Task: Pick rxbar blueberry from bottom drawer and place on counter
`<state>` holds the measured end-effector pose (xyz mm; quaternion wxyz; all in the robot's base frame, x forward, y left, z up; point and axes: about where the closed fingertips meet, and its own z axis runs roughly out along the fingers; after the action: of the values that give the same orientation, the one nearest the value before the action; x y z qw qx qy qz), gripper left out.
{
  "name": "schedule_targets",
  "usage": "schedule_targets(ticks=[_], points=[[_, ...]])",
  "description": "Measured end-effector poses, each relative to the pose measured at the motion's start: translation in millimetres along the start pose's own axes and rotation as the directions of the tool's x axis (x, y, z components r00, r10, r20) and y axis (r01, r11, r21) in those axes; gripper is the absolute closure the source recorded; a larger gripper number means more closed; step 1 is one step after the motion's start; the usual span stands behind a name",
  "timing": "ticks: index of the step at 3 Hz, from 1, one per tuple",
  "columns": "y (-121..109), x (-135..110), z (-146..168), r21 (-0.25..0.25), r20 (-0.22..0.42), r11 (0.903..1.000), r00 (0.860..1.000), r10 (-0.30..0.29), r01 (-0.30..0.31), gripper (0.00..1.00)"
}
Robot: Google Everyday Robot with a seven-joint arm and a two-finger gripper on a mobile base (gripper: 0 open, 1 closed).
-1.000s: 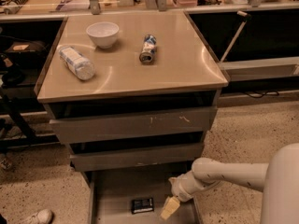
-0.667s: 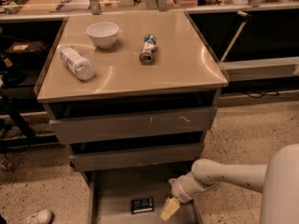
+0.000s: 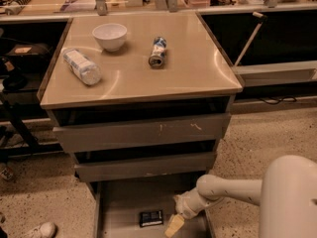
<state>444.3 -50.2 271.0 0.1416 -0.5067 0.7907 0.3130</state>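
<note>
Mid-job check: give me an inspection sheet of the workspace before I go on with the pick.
Surface: counter, tan and glossy.
Job's things: rxbar blueberry lies flat in the open bottom drawer, not grasped.
Clutter: white bowl upright; clear bottle and can on their sides, all on the counter.
Gripper: gripper low over the bottom drawer, just right of the bar; contact cannot be told.
Cables: dark cable on the floor at right.
Surroundings: white shoe at lower left.
</note>
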Motion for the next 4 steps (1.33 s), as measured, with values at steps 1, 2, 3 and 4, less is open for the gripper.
schedule_targets(ticks=[1,2,3,4], points=[[-32.4,7.8,47.8,-0.027,-0.008,0.9988,0.999,-0.042,0.041,0.0],[-34.1,7.5,48.8,-0.025,-0.006,0.9989,0.999,-0.04,0.04,0.0],[-28.1,7.6,54.1,0.008,-0.051,0.9982,0.997,-0.058,0.059,0.0],[-27.1,4.3,66.8,0.071,-0.111,0.9925,0.99,-0.091,0.1,0.0]])
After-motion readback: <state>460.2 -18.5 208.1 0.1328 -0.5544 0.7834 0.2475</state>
